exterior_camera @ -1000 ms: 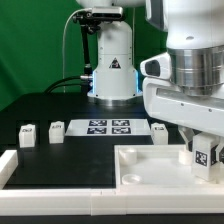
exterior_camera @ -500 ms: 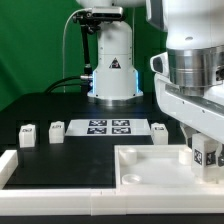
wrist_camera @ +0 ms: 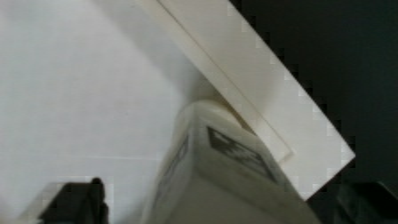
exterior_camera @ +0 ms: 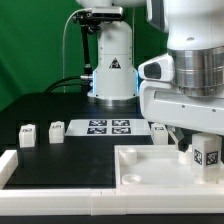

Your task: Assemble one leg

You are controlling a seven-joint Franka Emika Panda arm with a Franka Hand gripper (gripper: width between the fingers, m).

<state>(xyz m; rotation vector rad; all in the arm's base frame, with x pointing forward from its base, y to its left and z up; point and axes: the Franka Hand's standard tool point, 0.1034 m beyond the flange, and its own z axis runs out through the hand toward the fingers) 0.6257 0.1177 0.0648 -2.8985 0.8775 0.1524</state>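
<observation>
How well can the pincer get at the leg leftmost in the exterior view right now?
Probably not yet: the pincer is open around another leg at the white square part. The leftmost leg stands uncovered, so only the pincer's position hinders.

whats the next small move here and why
Probably turn the open hand slightly around the leg for a new grip. It has let go of the leg over the white tray part, near its corner on the exterior view's right. Neither view shows whether the leg's base is seated in a socket yet.
</observation>
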